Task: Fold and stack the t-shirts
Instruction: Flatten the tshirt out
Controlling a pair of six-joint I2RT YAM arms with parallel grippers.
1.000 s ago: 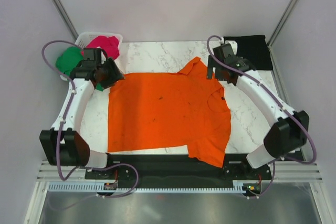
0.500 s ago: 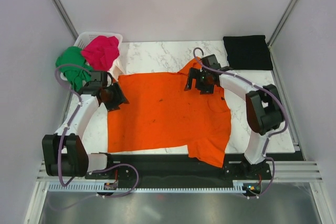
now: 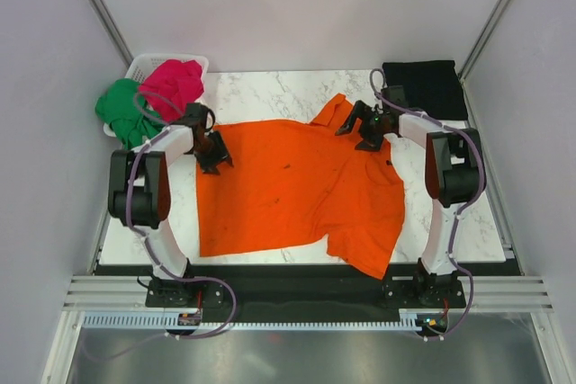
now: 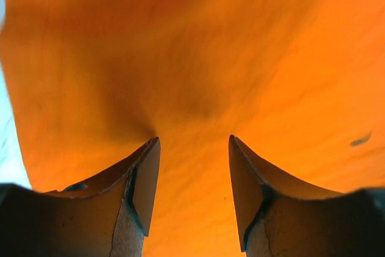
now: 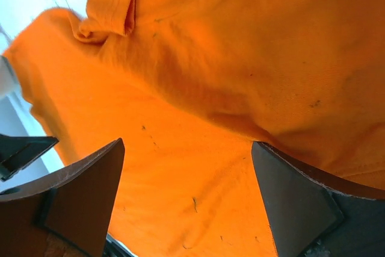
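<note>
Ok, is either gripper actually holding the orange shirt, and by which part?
Nothing is held. The left gripper and the right gripper both stand open over the orange t-shirt near its far edge, with no cloth pinched.

White basket (image 3: 144, 66) sits at the marble table's (image 3: 270, 94) far-left corner

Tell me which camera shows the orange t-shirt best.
The top external view: the whole orange t-shirt lies spread on the marble table, outline and sleeves visible. The left wrist view shows mostly smooth orange cloth past its fingers; the right wrist view shows a creased patch with a folded edge.
</note>
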